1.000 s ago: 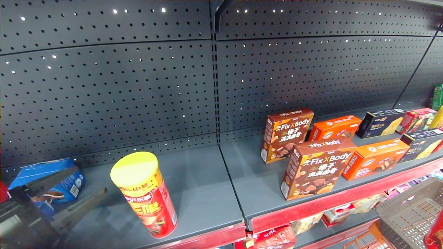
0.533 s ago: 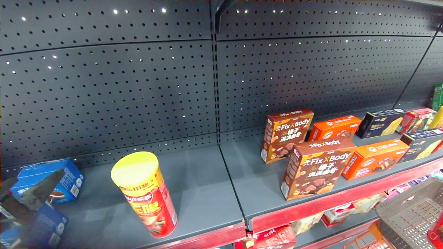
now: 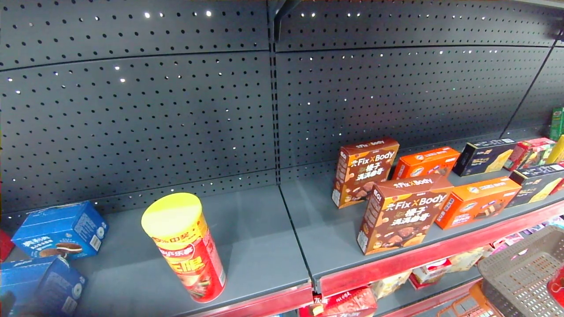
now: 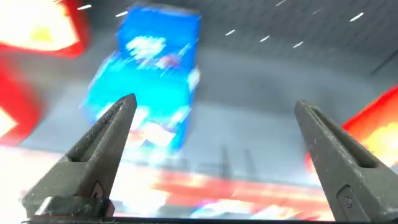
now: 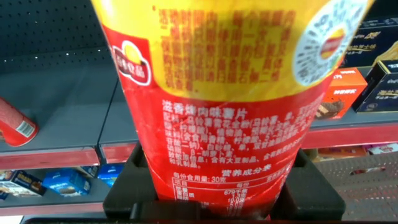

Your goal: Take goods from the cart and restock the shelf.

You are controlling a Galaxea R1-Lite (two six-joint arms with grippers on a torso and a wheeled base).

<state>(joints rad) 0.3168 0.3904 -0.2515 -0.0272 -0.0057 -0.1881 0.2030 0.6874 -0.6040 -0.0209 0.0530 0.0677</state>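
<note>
A grey shelf [image 3: 260, 237] holds an upright red and yellow chip can [image 3: 183, 246] and two blue cookie boxes, one at the back left [image 3: 59, 229] and one at the front left corner [image 3: 42, 284]. In the left wrist view my left gripper [image 4: 214, 104] is open and holds nothing, with a blue cookie box [image 4: 149, 81] on the shelf a short way beyond its fingertips. My right gripper [image 5: 219, 186] is shut on a second red and yellow chip can [image 5: 230, 93], held upright in front of the shelf. That can's edge [image 3: 557, 286] shows above the cart basket.
Brown boxes [image 3: 403, 213], orange boxes [image 3: 478, 200] and dark boxes [image 3: 535, 180] line the shelf's right half. A grey cart basket [image 3: 520, 273] sits low on the right. The perforated back panel [image 3: 176, 110] closes the rear. Bare shelf lies between the can and the brown boxes.
My left gripper has drawn back from the blue boxes and left the head view at the lower left. A blue box now lies uncovered at the front left corner.
</note>
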